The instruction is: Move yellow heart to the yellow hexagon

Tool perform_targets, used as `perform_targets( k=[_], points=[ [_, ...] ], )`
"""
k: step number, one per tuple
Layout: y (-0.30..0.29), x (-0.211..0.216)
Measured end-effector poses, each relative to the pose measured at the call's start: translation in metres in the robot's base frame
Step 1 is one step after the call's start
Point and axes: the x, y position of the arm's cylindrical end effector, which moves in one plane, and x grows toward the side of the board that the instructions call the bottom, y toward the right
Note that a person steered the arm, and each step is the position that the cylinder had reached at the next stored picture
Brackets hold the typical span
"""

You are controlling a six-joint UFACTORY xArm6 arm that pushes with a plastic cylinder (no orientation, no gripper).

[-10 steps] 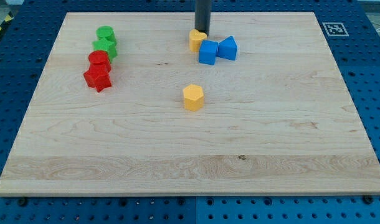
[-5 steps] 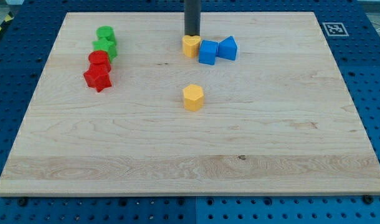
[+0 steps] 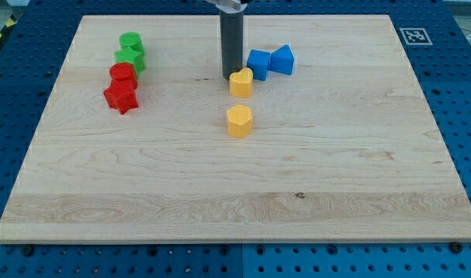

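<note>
Right now my tip [image 3: 231, 76] sits against the upper-left edge of the yellow heart [image 3: 241, 82], touching it or all but touching it; the heart lies just to the view's right of and slightly below the rod's end. There are no fingers on this arm to be spread or pressed together, only the straight dark rod, so nothing is pinched.

The rod [image 3: 232, 42] stands upright, coming down from the view's top, where a paler fitting caps it at the frame's edge. Its lower end meets the wooden surface [image 3: 235, 193] near the middle of the upper half.

The yellow hexagon [image 3: 239, 121] lies directly below the heart toward the view's bottom, near it but apart, with a strip of bare wood between them. Above and to the view's right of the heart sits a blue cube-like block [image 3: 258, 61], close to the heart but not touching it, and against that block's right side is a second blue block [image 3: 282, 59] of a more angular shape.

Far off on the view's left are two green blocks [image 3: 131, 51] stacked close one above the other, their shapes hard to make out, and just below them a red round-topped block [image 3: 123, 75] touching a red star [image 3: 120, 97].
</note>
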Motion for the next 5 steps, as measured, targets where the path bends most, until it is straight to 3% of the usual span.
perform_targets(
  k=[2,5],
  points=[
    [0.025,0.008],
    [0.053,0.065]
  ],
)
